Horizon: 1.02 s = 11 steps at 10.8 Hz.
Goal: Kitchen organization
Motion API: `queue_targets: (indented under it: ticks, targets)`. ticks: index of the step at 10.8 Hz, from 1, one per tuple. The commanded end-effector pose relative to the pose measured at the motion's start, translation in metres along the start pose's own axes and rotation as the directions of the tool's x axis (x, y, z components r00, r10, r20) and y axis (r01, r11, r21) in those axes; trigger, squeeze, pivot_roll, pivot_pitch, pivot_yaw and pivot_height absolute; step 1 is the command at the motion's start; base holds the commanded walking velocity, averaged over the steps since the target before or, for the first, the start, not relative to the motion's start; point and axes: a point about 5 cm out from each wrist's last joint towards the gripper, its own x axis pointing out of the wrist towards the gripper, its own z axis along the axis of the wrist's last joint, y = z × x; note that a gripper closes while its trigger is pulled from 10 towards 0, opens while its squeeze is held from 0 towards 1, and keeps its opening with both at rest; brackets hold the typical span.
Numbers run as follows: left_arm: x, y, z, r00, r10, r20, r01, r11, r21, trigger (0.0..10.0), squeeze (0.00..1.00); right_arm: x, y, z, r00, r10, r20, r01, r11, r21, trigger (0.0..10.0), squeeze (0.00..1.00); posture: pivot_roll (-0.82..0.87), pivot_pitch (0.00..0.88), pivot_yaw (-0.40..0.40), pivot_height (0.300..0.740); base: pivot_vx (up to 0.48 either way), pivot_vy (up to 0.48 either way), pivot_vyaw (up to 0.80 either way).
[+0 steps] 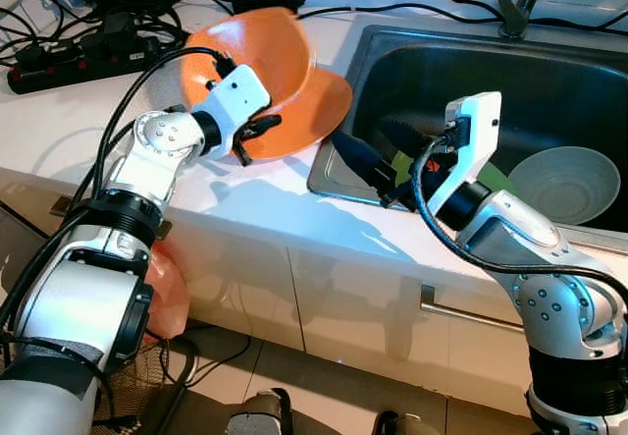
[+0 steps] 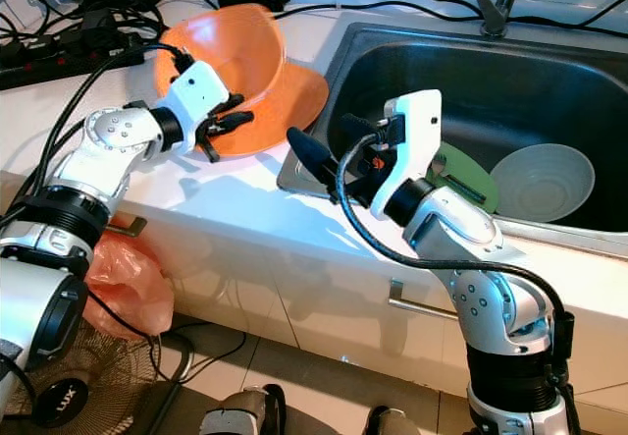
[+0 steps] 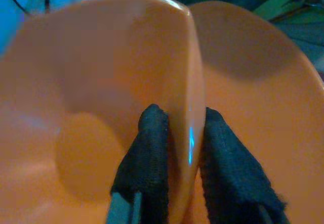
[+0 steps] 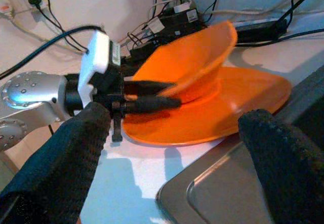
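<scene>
An orange bowl [image 1: 260, 47] is tipped up on edge over an orange plate [image 1: 324, 111] that lies on the white counter left of the sink. My left gripper [image 1: 257, 131] is shut on the bowl's near rim; the left wrist view has the rim [image 3: 190, 107] pinched between both black fingers [image 3: 147, 153]. My right gripper [image 1: 378, 152] hovers open over the sink's left rim [image 1: 329, 170], pointing at the orange dishes with nothing between its fingers. The right wrist view looks at the bowl [image 4: 192, 57], the plate [image 4: 238, 102] and the left gripper [image 4: 152, 95].
Inside the steel sink lie a pale grey bowl [image 1: 564, 185] and a green plate [image 2: 463, 175]. A faucet [image 1: 515, 8] stands behind it. Power strips and cables [image 1: 69, 57] crowd the counter's back left. An orange bag [image 1: 169, 293] and a fan [image 2: 54, 381] sit on the floor.
</scene>
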Motion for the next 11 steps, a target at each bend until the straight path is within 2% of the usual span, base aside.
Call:
queue_targets:
  ticks: [1,3,4,6,8,10,11]
  targets:
    - [-0.001,-0.003,-0.006,1.000,-0.003,-0.017,0.003,1.000,-0.002,0.0,0.00,-0.002,0.000,-0.002,1.000,-0.001,-0.009,0.001,1.000,0.015,10.0,0.00,0.09,0.135,0.052,0.740,0.000,0.000,0.00]
    - [-0.002,0.002,0.003,0.997,0.047,0.053,-0.049,0.998,0.045,0.0,0.00,-0.002,-0.002,-0.003,1.000,-0.010,-0.010,0.011,1.000,0.029,10.0,0.00,0.09,0.134,0.052,0.740,0.000,0.000,0.00]
    - [-0.003,0.001,0.016,0.984,0.084,0.156,-0.104,0.986,0.127,0.0,0.00,-0.002,-0.004,-0.004,1.000,-0.019,-0.012,0.019,0.999,0.036,10.0,0.00,0.09,0.134,0.052,0.740,0.000,0.000,0.00]
    - [-0.006,-0.006,0.027,0.958,0.096,0.272,-0.155,0.966,0.208,0.0,0.00,-0.003,-0.007,-0.004,0.999,-0.036,-0.004,0.036,0.997,0.064,10.0,0.00,0.09,0.132,0.049,0.740,0.000,0.000,0.00]
    - [-0.016,-0.022,0.038,0.911,0.050,0.410,-0.213,0.908,0.362,0.0,0.00,-0.002,-0.015,-0.001,0.997,-0.073,0.008,0.072,0.993,0.096,10.0,0.00,0.10,0.130,0.046,0.740,0.000,0.000,0.00]
    - [-0.028,-0.040,0.043,0.863,-0.005,0.505,-0.268,0.843,0.467,0.0,0.00,-0.001,-0.023,0.002,0.994,-0.105,0.021,0.101,0.984,0.148,10.0,0.00,0.10,0.124,0.045,0.740,0.000,0.000,0.00]
    - [-0.031,-0.045,0.043,0.849,-0.021,0.527,-0.284,0.824,0.490,0.0,0.00,0.000,-0.025,0.003,0.994,-0.110,0.024,0.104,0.979,0.174,10.0,0.00,0.10,0.123,0.045,0.740,0.000,0.000,0.00]
